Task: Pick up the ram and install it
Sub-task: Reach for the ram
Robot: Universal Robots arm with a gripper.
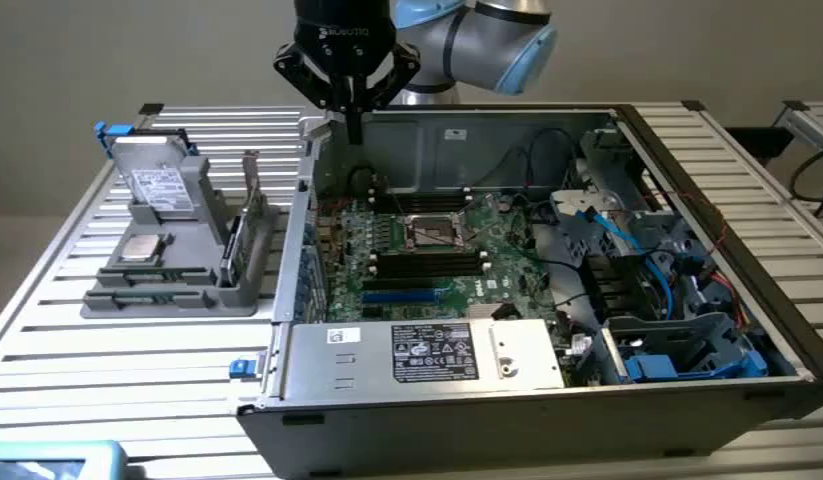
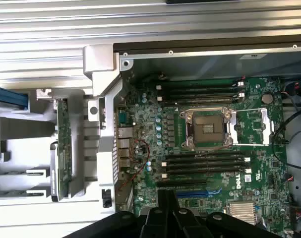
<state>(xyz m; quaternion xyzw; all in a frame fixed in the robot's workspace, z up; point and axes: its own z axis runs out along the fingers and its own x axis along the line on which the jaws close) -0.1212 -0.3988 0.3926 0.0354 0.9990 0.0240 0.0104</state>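
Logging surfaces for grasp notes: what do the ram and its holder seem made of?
The ram: thin green board, so probably fibreglass circuit laminate, matte. The holder: uniform dull grey with moulded ledges, likely plastic, though painted metal is possible.

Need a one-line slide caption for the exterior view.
Gripper hovers over the far edge of the open computer case, while the ram stands in the gray holder alongside.

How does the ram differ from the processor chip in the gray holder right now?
The ram is a long, narrow green stick standing on edge; the processor chip is square, silver and lies flat. The ram sits along the holder's front, the chip just behind it. Both rest in the gray holder, apart from the end effector.
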